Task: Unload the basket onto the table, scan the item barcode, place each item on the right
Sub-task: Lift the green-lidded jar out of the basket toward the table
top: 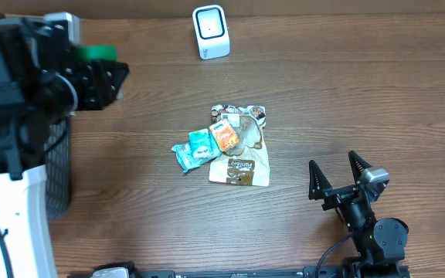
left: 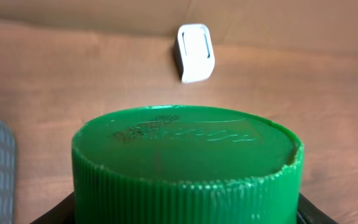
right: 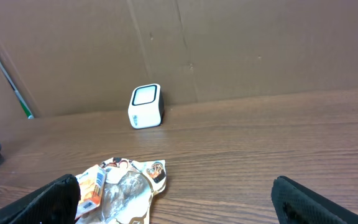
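the left claw grips a container below its green cap, at the table's far left. the white scanner sits ahead of it, well apart. the right claw gapes empty, farther from the scanner.

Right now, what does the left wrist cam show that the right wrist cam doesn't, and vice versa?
Only left wrist: a green ribbed plastic cap filling the lower frame, on a container clamped in the left gripper.
Only right wrist: the pile of crinkled snack packets lying on the table, and the right gripper standing wide open with nothing in it.
Both: the small white box-shaped scanner at the far edge, the brown wooden table and the cardboard wall behind it.
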Motion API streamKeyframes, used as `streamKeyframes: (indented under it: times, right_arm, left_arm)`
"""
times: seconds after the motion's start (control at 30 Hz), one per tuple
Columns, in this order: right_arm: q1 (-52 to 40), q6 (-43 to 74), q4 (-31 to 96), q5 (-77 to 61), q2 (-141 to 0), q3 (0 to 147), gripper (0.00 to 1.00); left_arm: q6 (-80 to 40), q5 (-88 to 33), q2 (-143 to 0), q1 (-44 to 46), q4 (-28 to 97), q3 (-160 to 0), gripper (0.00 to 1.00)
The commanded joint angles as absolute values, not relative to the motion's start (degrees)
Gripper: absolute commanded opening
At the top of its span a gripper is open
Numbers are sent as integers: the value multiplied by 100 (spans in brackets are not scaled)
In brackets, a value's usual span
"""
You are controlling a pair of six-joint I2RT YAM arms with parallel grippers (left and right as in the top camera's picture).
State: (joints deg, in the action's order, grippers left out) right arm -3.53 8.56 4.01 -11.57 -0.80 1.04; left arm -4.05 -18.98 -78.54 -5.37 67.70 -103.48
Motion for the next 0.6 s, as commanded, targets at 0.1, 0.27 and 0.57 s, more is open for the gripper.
streamKeyframes:
  times: [0.1, 0.27, 0.57]
  right_arm:
    - [-373, 836, 366, -1103, -19, 47, 100]
    - [-373, 836, 368, -1103, -19, 47, 100]
    - [-373, 836, 368, -1103, -19, 47, 100]
  left_arm:
    - [-272, -1610, -7819, -21, 6460, -9295, 30]
    - [-283, -1614, -7817, 209, 6104, -8549, 30]
    - [-307, -1612, -7787, 261, 5714, -7487, 26]
